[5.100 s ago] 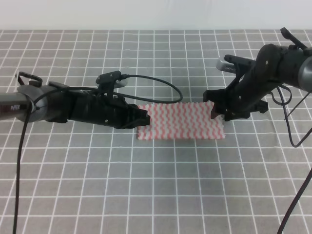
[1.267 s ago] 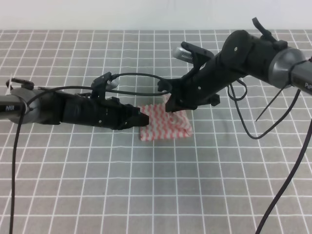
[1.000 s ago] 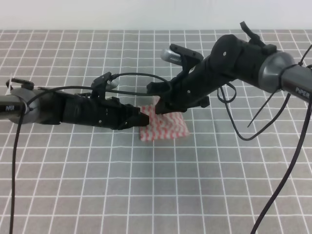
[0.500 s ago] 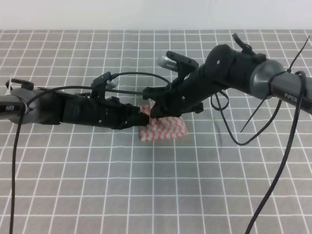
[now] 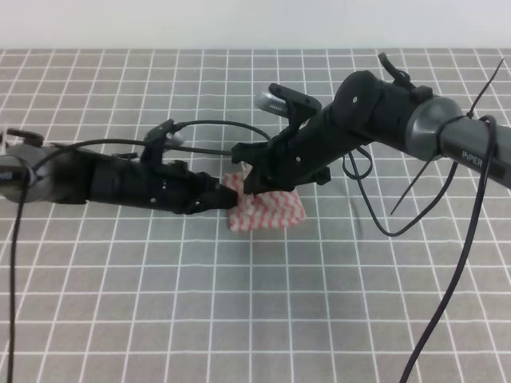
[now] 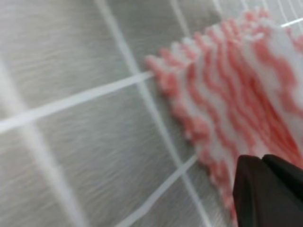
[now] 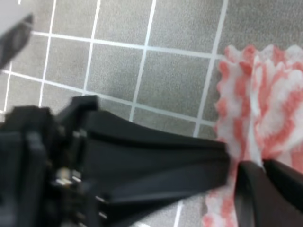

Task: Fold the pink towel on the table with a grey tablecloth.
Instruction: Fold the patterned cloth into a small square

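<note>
On the table with a grey tablecloth [image 5: 120, 303], the left gripper [image 5: 222, 194] lay low and nearly flat from the left, its fingertips pressed together on the near-left edge of the pink towel [image 5: 267, 211], apparently to pin that side in place while the other side was carried over. The left wrist view showed the dark tip [image 6: 267, 189] lying on striped cloth at the lower right, the jaws seemingly closed with no gap visible between them, though the picture was blurred and the tip was cut off by the frame. The towel sat near the middle of the table, a small doubled-over bundle between the two arms, one layer resting on another and the serrated edges roughly stacked. From the right, the right gripper [image 5: 249, 180] reached across the middle and hovered just over the towel's left end, apparently pinching the upper layer to lay it down there; the right wrist view showed its fingers [image 7: 265, 189] closed with striped cloth running in at their tips, but the actual contact was hidden behind the fingers. The arm covered the towel's far edge in the high view, so how neatly the layers matched could not be judged.
</note>
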Controlling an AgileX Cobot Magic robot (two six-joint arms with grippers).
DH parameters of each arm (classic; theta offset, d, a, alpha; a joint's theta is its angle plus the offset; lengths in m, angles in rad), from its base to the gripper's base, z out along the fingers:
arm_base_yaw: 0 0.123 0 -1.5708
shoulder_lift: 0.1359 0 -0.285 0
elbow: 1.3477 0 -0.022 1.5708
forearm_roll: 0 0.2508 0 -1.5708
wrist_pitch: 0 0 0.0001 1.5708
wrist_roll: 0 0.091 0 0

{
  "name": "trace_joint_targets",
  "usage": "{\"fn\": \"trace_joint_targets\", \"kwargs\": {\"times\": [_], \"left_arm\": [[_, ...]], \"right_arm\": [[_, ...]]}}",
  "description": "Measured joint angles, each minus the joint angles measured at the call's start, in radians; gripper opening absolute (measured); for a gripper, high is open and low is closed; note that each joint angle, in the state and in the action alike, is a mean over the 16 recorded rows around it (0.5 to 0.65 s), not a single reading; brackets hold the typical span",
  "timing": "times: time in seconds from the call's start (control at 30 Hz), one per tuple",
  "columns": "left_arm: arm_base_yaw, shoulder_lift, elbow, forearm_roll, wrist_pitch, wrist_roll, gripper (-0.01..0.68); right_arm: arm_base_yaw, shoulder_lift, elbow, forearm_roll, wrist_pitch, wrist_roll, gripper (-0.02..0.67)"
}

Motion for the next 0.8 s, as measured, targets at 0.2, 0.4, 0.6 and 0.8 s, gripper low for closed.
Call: {"fn": "trace_joint_targets", "kwargs": {"times": [0.2, 0.4, 0.6, 0.8], "left_arm": [[0.007, -0.016, 0.0, 0.011, 0.028, -0.003, -0.002], [-0.012, -0.019, 0.0, 0.023, 0.014, -0.005, -0.002], [-0.034, -0.02, 0.0, 0.038, -0.037, -0.001, -0.002], [-0.04, -0.012, 0.0, 0.051, -0.07, 0.0, -0.002]], "right_arm": [[0.0, 0.0, 0.0, -0.002, 0.006, -0.002, -0.013], [0.0, 0.001, -0.008, -0.003, 0.01, -0.005, -0.013], [0.0, 0.003, -0.018, -0.004, 0.015, -0.009, -0.013], [0.0, 0.005, -0.028, -0.003, 0.021, -0.013, -0.013]]}}
